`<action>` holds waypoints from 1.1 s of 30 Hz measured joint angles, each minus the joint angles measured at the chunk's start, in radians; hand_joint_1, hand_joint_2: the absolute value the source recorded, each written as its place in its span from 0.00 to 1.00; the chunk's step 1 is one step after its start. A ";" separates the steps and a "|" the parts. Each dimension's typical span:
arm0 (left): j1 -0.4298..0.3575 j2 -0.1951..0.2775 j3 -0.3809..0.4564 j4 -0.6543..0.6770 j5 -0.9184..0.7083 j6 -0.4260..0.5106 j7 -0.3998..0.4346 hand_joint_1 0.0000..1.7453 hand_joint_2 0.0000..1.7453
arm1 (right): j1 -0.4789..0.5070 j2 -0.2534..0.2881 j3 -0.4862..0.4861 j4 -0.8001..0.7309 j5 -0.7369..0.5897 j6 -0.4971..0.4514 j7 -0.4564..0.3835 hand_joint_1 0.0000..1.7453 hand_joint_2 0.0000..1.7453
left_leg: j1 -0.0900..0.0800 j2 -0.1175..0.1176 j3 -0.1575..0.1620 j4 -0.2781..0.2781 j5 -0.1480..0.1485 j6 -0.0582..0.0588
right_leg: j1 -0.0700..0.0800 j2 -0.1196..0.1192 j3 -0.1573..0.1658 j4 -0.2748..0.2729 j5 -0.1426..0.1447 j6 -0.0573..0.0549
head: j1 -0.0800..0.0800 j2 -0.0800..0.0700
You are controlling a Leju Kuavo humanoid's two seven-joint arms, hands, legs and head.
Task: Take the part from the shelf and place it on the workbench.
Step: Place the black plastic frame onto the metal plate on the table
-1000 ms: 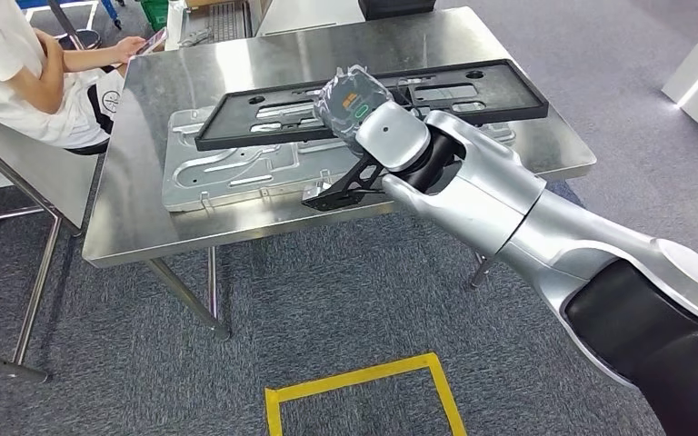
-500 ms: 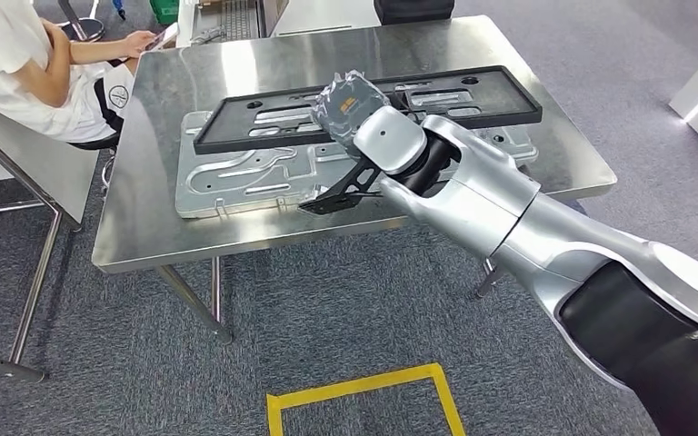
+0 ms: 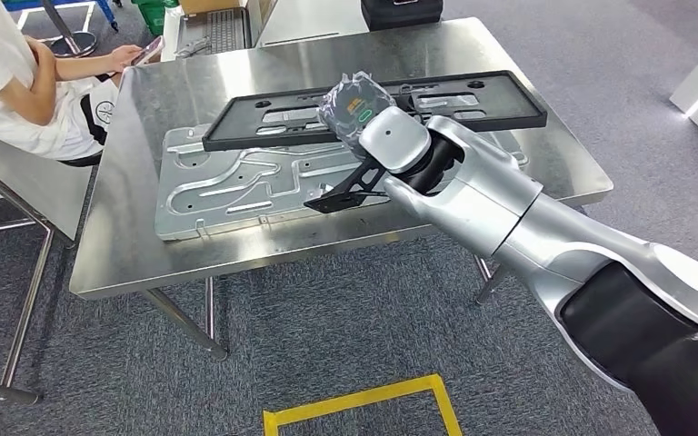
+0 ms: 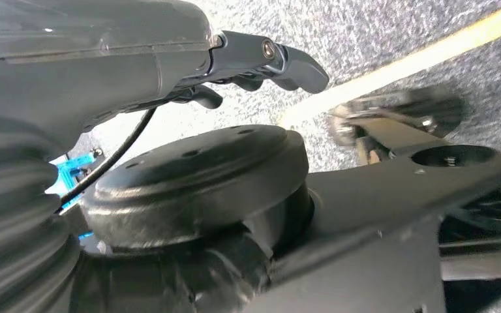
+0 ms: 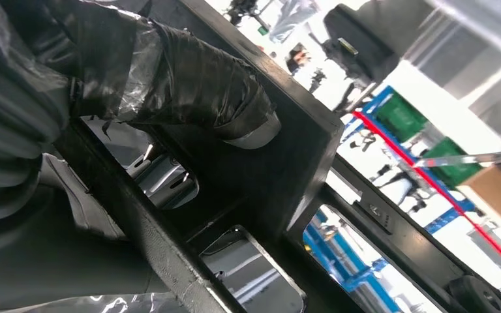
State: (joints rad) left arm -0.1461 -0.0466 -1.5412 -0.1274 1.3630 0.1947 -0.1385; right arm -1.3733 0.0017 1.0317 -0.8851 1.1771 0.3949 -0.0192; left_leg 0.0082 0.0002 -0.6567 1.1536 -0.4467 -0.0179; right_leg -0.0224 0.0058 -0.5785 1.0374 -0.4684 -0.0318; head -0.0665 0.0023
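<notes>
Movement since the earlier head views was chiefly that of the camera: the whole scene had shifted, and the table (image 3: 127, 263) lay a little differently in frame. The right hand (image 3: 354, 102), wrapped in clear film, had stayed over the middle of the table, its fingers (image 5: 202, 85) closed round a bar of the black frame part (image 3: 500, 100). The part remained in that grip and had not been let go. It hung roughly level above the table, well clear of the silver stamped panel (image 3: 236, 186). In my judgement the carry was all but finished, with only the lowering and release outstanding.

The table was a bare stainless steel top on steel legs, reflective and flat. The silver panel lay flat on it and took up much of the middle, so the part would probably come to rest on or partly across that panel. A dark case (image 3: 400, 11) stood at the far edge.

Grey carpet covered the floor, with yellow tape (image 3: 363, 400) marking a square in front of the robot. A seated person (image 3: 18, 82) in a white shirt sat at the table's far left corner.

The left hand (image 4: 261, 62) hung beside the robot's body over the carpet, fingers curled in with nothing in them.
</notes>
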 joint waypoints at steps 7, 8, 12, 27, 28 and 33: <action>0.004 -0.001 0.000 0.000 0.001 -0.001 0.005 0.00 1.00 | 0.000 0.000 0.000 0.008 0.002 -0.004 0.008 1.00 1.00 | -0.001 0.000 0.061 -0.147 0.011 0.037 | 0.008 -0.002 -0.016 0.024 -0.026 0.030 | 0.000 0.000; 0.004 -0.001 0.000 0.000 0.004 -0.001 0.006 0.00 1.00 | 0.000 -0.001 0.000 0.008 0.004 -0.004 0.008 1.00 1.00 | 0.001 0.000 0.067 -0.152 0.009 0.043 | 0.008 -0.003 -0.038 0.066 -0.044 0.032 | 0.000 0.000; 0.006 -0.002 0.000 0.000 0.016 -0.001 0.013 0.00 1.00 | 0.021 -0.011 0.000 0.010 0.009 -0.005 0.010 1.00 1.00 | -0.004 -0.002 0.089 -0.152 -0.010 0.060 | 0.009 -0.003 -0.171 0.274 -0.083 0.032 | 0.000 0.000; -0.003 0.002 0.001 0.001 -0.039 0.000 0.020 0.00 1.00 | 0.037 -0.038 -0.003 0.009 0.015 -0.006 0.013 1.00 1.00 | 0.001 -0.002 -0.019 0.120 -0.134 -0.004 | 0.006 -0.002 -0.033 -0.010 0.031 -0.009 | -0.009 0.000; -0.005 0.003 0.002 0.001 -0.040 0.000 0.020 0.00 1.00 | 0.038 -0.038 -0.003 0.009 0.015 -0.005 0.012 1.00 1.00 | 0.003 -0.002 -0.028 0.117 -0.109 -0.008 | 0.004 -0.002 -0.023 -0.009 0.023 -0.007 | -0.009 0.000; 0.003 0.003 0.002 0.001 -0.043 0.001 0.023 0.00 1.00 | 0.038 -0.038 -0.003 0.010 0.015 -0.004 0.008 1.00 1.00 | 0.002 -0.002 0.048 -0.106 0.035 -0.005 | -0.002 0.001 0.013 -0.009 -0.006 0.018 | -0.010 0.000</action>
State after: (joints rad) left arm -0.1433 -0.0439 -1.5396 -0.1267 1.3198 0.1955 -0.1156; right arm -1.3348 -0.0365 1.0288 -0.8756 1.1923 0.3910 -0.0112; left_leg 0.0099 -0.0019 -0.6089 1.0475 -0.4119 -0.0226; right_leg -0.0240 0.0066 -0.5657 1.0281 -0.4744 -0.0136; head -0.0761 0.0024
